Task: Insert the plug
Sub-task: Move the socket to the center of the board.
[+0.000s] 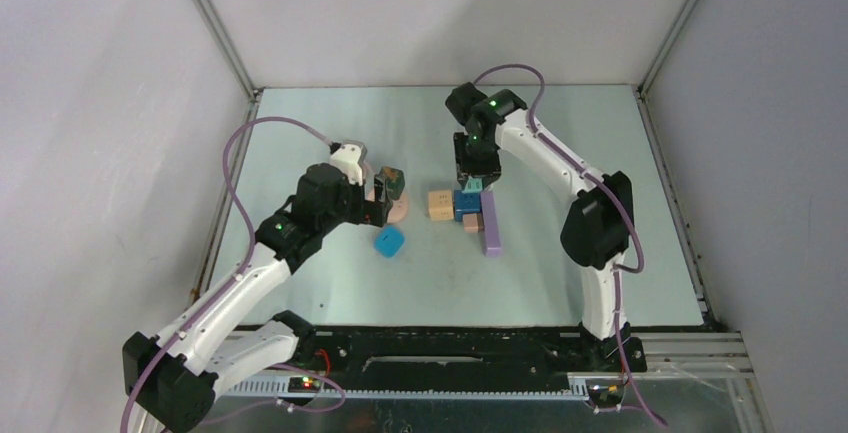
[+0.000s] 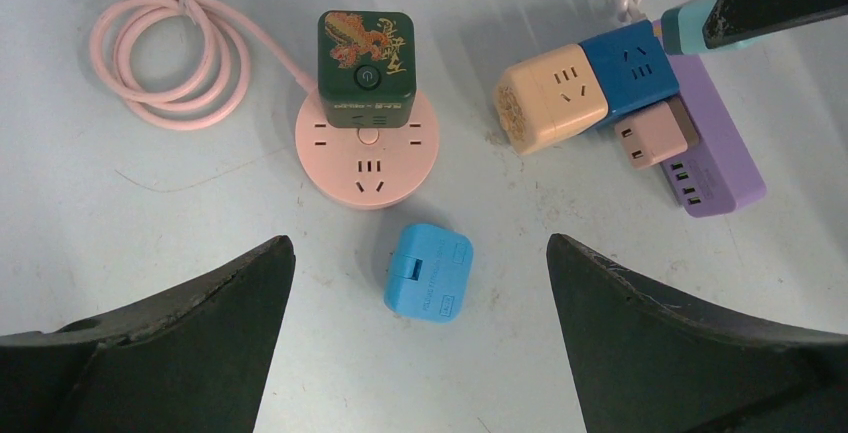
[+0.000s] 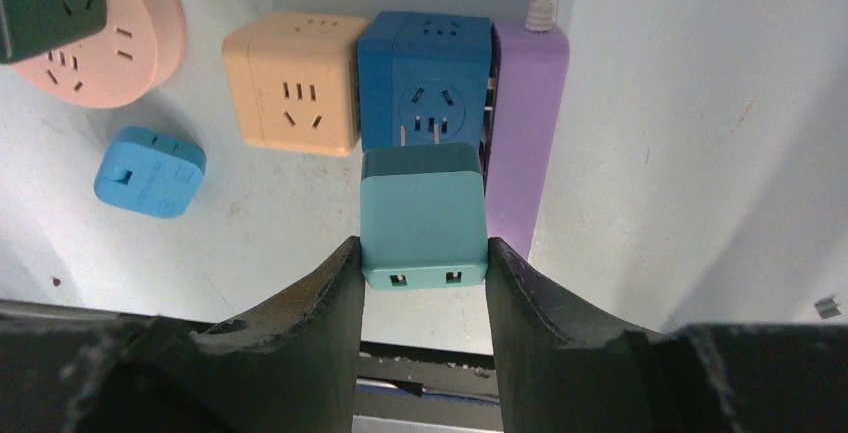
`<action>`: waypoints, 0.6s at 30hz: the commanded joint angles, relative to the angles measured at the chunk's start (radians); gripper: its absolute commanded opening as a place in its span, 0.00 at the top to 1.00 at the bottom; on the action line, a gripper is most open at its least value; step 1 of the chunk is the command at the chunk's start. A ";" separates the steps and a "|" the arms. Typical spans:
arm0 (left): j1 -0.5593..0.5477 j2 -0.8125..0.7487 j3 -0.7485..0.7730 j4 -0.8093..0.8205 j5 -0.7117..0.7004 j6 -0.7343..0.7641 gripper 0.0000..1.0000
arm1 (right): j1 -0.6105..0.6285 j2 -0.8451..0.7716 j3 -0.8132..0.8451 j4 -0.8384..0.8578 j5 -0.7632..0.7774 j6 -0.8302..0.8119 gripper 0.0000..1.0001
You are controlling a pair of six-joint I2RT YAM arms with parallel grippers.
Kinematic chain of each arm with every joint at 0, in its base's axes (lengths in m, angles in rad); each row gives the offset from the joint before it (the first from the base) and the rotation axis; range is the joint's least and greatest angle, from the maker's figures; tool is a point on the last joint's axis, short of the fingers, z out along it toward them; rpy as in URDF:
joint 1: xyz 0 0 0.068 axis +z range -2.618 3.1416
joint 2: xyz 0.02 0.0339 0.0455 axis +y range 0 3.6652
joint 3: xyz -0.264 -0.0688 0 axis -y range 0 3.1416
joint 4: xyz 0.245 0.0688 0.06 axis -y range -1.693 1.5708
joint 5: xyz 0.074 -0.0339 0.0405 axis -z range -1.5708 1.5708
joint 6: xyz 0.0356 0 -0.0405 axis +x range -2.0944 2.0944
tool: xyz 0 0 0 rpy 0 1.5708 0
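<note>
power symbol on green cube (image 2: 366, 68)

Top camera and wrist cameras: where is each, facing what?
Top: above, behind the bases, looking down on the table; left arm and right arm show.
Left wrist: looks down at pink round socket and small blue plug; open left claw frames them.
Right wrist: looks along right claw gripping teal plug toward blue cube socket.
Both wrist views share the small blue plug.

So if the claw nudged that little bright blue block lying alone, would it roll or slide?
Probably slide: the bright blue block lies flat on a broad face, not a round one. It looks like small smooth plastic, so likely light and somewhat slippery.
</note>
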 commanded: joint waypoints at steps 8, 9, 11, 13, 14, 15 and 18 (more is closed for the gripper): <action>0.009 -0.020 -0.030 0.018 0.019 0.027 0.00 | -0.019 0.053 0.058 -0.099 -0.090 -0.042 1.00; 0.009 -0.022 -0.033 0.019 0.018 0.027 0.00 | -0.019 0.059 0.060 -0.099 -0.091 -0.045 1.00; 0.009 -0.024 -0.035 0.019 0.018 0.028 0.00 | -0.018 0.063 0.057 -0.090 -0.081 -0.046 1.00; 0.009 -0.027 -0.036 0.015 0.017 0.028 0.00 | -0.024 0.070 0.056 -0.087 -0.095 -0.047 1.00; 0.009 -0.028 -0.037 0.013 0.017 0.028 0.00 | -0.026 0.075 0.058 -0.091 -0.101 -0.048 1.00; 0.009 -0.030 -0.037 0.013 0.017 0.028 0.00 | -0.025 0.077 0.057 -0.093 -0.103 -0.049 1.00; 0.009 -0.036 -0.040 0.013 0.014 0.031 0.00 | -0.024 0.081 0.048 -0.093 -0.118 -0.050 1.00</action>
